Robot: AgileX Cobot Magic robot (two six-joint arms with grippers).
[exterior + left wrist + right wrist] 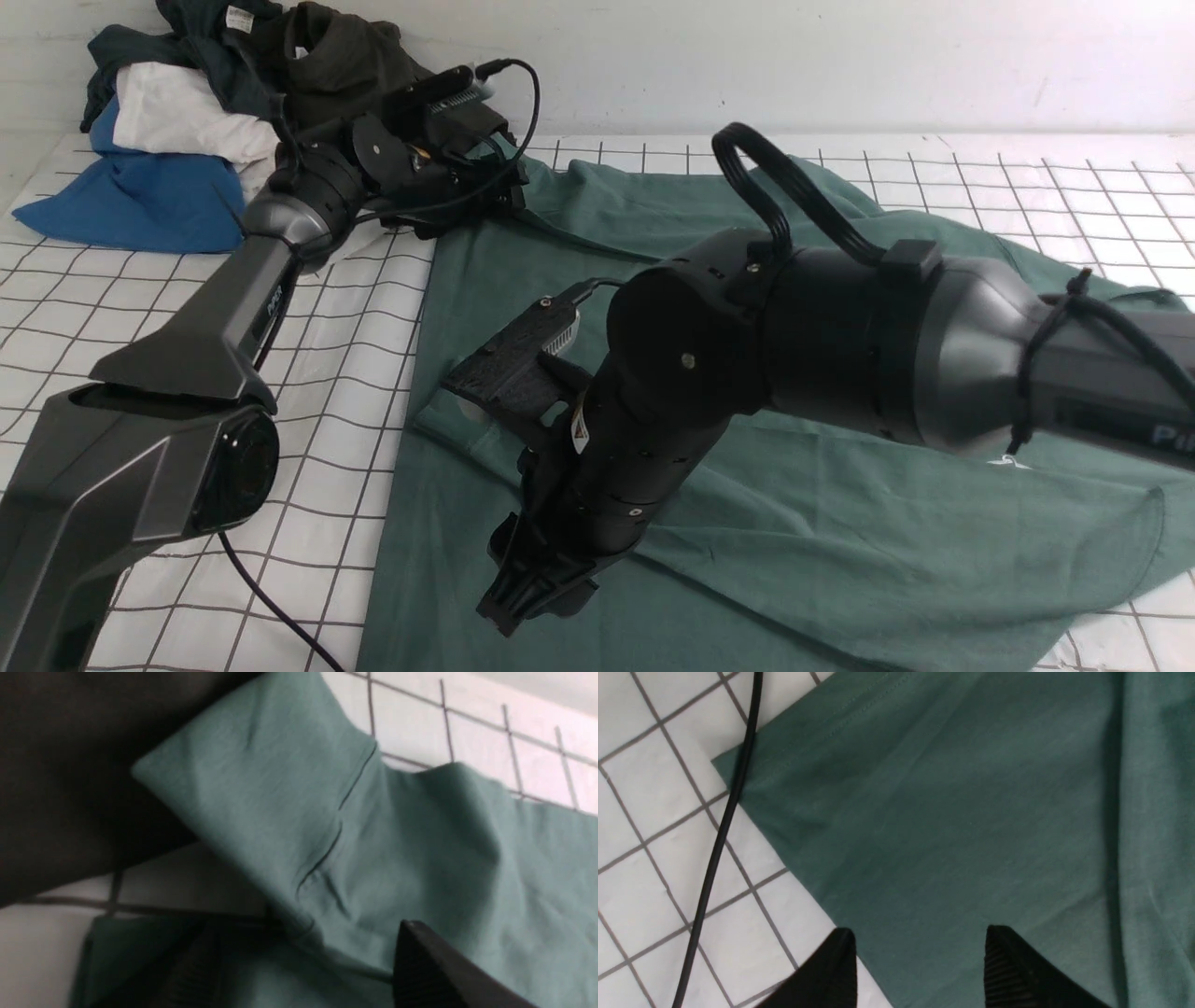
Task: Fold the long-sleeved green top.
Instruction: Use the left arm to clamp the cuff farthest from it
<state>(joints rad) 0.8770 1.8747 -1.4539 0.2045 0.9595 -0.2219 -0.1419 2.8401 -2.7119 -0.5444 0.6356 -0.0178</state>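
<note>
One fold in at most, I'd say. The green long-sleeved top is lying spread on the white gridded counter, its far corner just beside the pile of clothes and the rest running away from that pile. The edge on the pile's side looks straight and tidy, but that's the open bottom hem; it's the near side that has been turned in. The half farthest from the pile is a loose, rumpled flap, so to me some of the folding is left: the far side by the wall, then doubling it up.

The left gripper is down at the corner nearest the pile. Its wrist view gives me both fingers, still well apart, so it isn't pinching anything yet. The right gripper hangs low over the hem well away from the pile, with its fingers spread and nothing between them.

The fabric looks like soft matte cotton jersey: thin, floppy, with a stitched hem, and it creases easily. The fingers are black, wedge-shaped, with ribbed pads. A thin black cable trails over the hem corner.
</note>
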